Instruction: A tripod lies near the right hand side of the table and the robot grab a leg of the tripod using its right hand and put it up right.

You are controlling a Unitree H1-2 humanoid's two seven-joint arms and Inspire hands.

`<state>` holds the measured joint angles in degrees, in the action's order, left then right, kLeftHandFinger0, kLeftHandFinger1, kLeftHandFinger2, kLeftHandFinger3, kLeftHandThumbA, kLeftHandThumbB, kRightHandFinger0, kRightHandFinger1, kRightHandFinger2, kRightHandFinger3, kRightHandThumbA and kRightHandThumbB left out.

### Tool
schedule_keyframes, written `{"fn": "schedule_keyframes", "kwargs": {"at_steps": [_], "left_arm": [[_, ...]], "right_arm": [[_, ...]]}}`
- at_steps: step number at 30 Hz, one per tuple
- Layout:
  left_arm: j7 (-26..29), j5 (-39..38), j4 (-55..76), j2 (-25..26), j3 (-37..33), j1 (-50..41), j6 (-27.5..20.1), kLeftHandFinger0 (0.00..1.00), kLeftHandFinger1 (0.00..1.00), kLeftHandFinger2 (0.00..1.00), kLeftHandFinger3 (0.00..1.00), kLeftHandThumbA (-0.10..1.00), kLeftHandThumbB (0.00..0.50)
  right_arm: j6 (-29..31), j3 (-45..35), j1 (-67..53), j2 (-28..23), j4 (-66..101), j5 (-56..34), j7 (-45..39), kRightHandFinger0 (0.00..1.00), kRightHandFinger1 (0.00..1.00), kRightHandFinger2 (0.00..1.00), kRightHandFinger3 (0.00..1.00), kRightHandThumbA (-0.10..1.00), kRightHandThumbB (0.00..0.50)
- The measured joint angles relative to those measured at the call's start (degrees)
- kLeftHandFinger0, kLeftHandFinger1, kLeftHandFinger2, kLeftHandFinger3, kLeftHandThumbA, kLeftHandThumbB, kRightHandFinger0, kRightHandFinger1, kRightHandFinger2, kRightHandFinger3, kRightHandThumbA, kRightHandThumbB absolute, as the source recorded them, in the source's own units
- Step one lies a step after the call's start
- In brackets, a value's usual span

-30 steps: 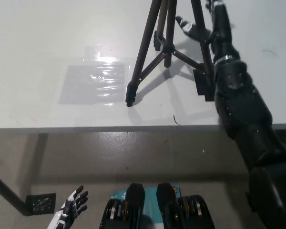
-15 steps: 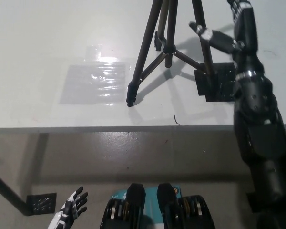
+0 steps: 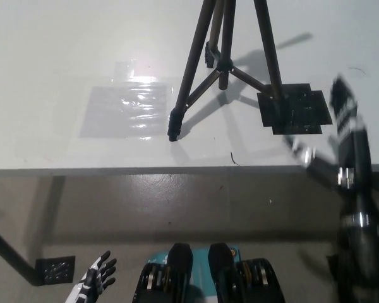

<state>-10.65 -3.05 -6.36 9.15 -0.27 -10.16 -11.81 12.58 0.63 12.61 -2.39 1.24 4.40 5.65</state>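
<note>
Now the tripod (image 3: pixel 224 63) is standing upright on the white table (image 3: pixel 63 57), its legs spread and one foot resting on a black patch (image 3: pixel 297 112) toward the table's right side. The right hand (image 3: pixel 344 107) is showing at the right edge, blurred, apart from the tripod; whether its fingers are spread or closed cannot be told. The left hand (image 3: pixel 98 274) is hanging low at lower left, fingers apart and holding nothing.

Overhead glare on table (image 3: pixel 63 57); right hand (image 3: pixel 344 107) seemingly motion-blurred.
</note>
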Motion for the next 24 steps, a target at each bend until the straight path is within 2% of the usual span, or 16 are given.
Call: {"fn": "schedule_keyframes", "kwargs": {"at_steps": [2, 4, 6, 7, 8, 9, 10, 15, 16, 22, 23, 24], "left_arm": [[0.00, -0.03, -0.10, 0.00, 0.00, 0.04, 0.00, 1.00, 1.00, 1.00, 1.00, 1.00, 0.310], [0.00, -0.13, -0.13, 0.00, 0.04, 0.11, -0.02, 1.00, 1.00, 1.00, 1.00, 1.00, 0.335], [-0.03, -0.26, -0.12, 0.01, 0.10, 0.23, -0.09, 1.00, 1.00, 1.00, 1.00, 1.00, 0.330], [-0.04, -0.34, -0.12, 0.02, 0.14, 0.28, -0.12, 1.00, 1.00, 1.00, 1.00, 1.00, 0.322], [-0.07, -0.54, -0.11, 0.03, 0.21, 0.54, -0.19, 1.00, 1.00, 1.00, 1.00, 1.00, 0.324], [-0.09, -0.68, -0.04, 0.03, 0.26, 0.77, -0.28, 1.00, 1.00, 1.00, 1.00, 1.00, 0.326], [-0.08, -0.71, 0.10, 0.03, 0.30, 0.99, -0.30, 1.00, 1.00, 1.00, 1.00, 1.00, 0.321], [-0.11, -1.27, 0.60, 0.05, 0.40, 2.27, -0.51, 1.00, 1.00, 1.00, 1.00, 1.00, 0.293], [-0.11, -1.38, 0.59, 0.06, 0.41, 2.47, -0.50, 1.00, 1.00, 1.00, 1.00, 1.00, 0.269], [-0.11, -1.96, 0.69, 0.16, 0.51, 4.47, -0.46, 1.00, 1.00, 1.00, 1.00, 1.00, 0.272], [-0.11, -2.02, 0.69, 0.16, 0.53, 4.77, -0.46, 1.00, 1.00, 1.00, 1.00, 1.00, 0.284], [-0.10, -2.02, 0.70, 0.16, 0.53, 5.01, -0.46, 1.00, 1.00, 1.00, 1.00, 1.00, 0.276]], "right_arm": [[0.07, 1.68, -4.53, -0.02, 3.65, 0.09, -0.22, 1.00, 1.00, 1.00, 1.00, 1.00, 0.427], [0.64, 4.07, -10.13, -0.04, 8.24, 0.23, -0.58, 1.00, 1.00, 1.00, 1.00, 1.00, 0.393], [2.03, 6.01, -13.94, -0.09, 11.08, 0.36, -0.91, 1.00, 1.00, 1.00, 1.00, 1.00, 0.408], [2.72, 6.86, -15.62, -0.09, 11.78, 0.37, -1.13, 1.00, 1.00, 1.00, 1.00, 1.00, 0.437], [4.40, 8.14, -18.14, -0.05, 11.54, 0.29, -1.61, 1.00, 1.00, 1.00, 1.00, 1.00, 0.437], [5.43, 8.38, -18.97, -0.01, 10.53, 0.17, -1.84, 1.00, 1.00, 1.00, 1.00, 1.00, 0.427], [6.28, 8.38, -19.16, -0.01, 8.76, -0.01, -1.99, 1.00, 1.00, 1.00, 1.00, 1.00, 0.383], [7.48, 6.94, -17.81, -0.08, -1.71, -1.58, -2.70, 1.00, 1.00, 1.00, 1.00, 1.00, 0.386], [7.48, 6.59, -17.35, -0.10, -2.98, -1.67, -2.75, 1.00, 1.00, 1.00, 1.00, 1.00, 0.358], [7.54, 4.72, -13.74, -0.07, -9.91, -2.73, -3.21, 1.00, 1.00, 1.00, 1.00, 1.00, 0.321], [7.56, 4.59, -13.41, -0.07, -10.77, -2.91, -3.35, 1.00, 1.00, 1.00, 1.00, 1.00, 0.293], [7.55, 4.47, -13.15, -0.09, -11.33, -3.05, -3.48, 1.00, 1.00, 1.00, 1.00, 1.00, 0.312]]}}
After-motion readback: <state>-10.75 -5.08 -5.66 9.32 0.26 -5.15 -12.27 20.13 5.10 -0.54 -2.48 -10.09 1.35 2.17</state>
